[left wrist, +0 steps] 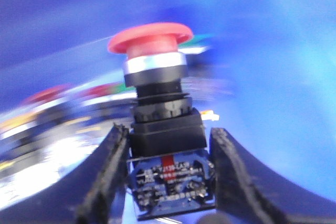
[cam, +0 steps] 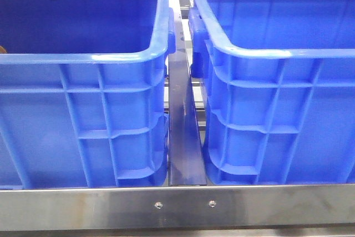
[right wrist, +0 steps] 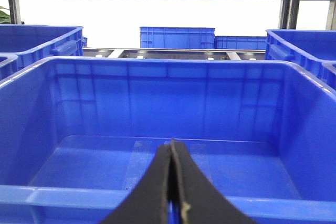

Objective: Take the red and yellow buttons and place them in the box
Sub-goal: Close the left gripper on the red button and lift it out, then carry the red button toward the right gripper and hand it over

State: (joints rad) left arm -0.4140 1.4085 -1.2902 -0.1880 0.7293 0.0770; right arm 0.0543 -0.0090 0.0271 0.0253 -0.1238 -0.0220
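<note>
Two blue crates [cam: 83,109] fill the table; the left end effector [left wrist: 168,174] grips the red button [left wrist: 152,43], undelivered, while the right end effector [right wrist: 172,182] is pinched closed, empty, over a bare crate at twelve o'clock.

Between the black fingers [left wrist: 107,182], the red button [left wrist: 150,39] has a silver collar, black body, blue base.

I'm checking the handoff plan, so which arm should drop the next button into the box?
Left. Its tool is shut on the red button. The right tool is shut and holds nothing, poised over a blue box.
</note>
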